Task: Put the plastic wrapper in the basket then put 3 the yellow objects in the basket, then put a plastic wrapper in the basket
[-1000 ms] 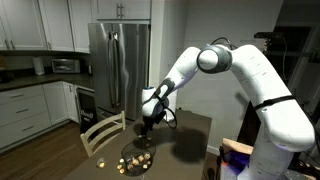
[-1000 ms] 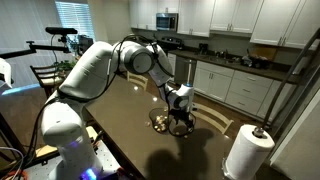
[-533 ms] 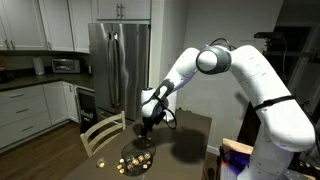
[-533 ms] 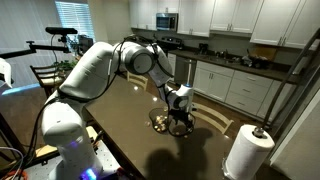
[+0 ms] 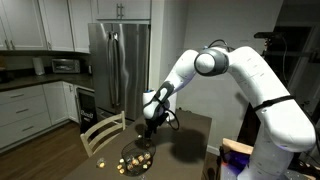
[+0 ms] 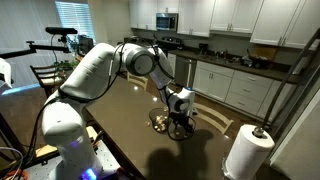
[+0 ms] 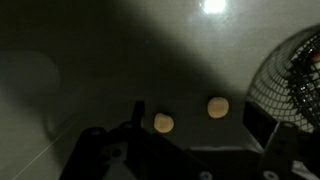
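Hovers low over dark bench [image 7: 90,45], claw [image 7: 193,108] spread wide and empty, just beside dark round wire basket [image 7: 290,70]. Leaves two small yellow roundish pieces [image 7: 163,122] outside basket, near its rim. Looks mid-task; several yellow pieces already in basket, no wrapper visible.

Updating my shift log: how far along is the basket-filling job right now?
Done: several yellow pieces are already inside the basket. In hand: nothing; the gripper hangs open over two yellow objects lying on the table beside the basket. Left: at least those two pieces, and no plastic wrapper shows anywhere.
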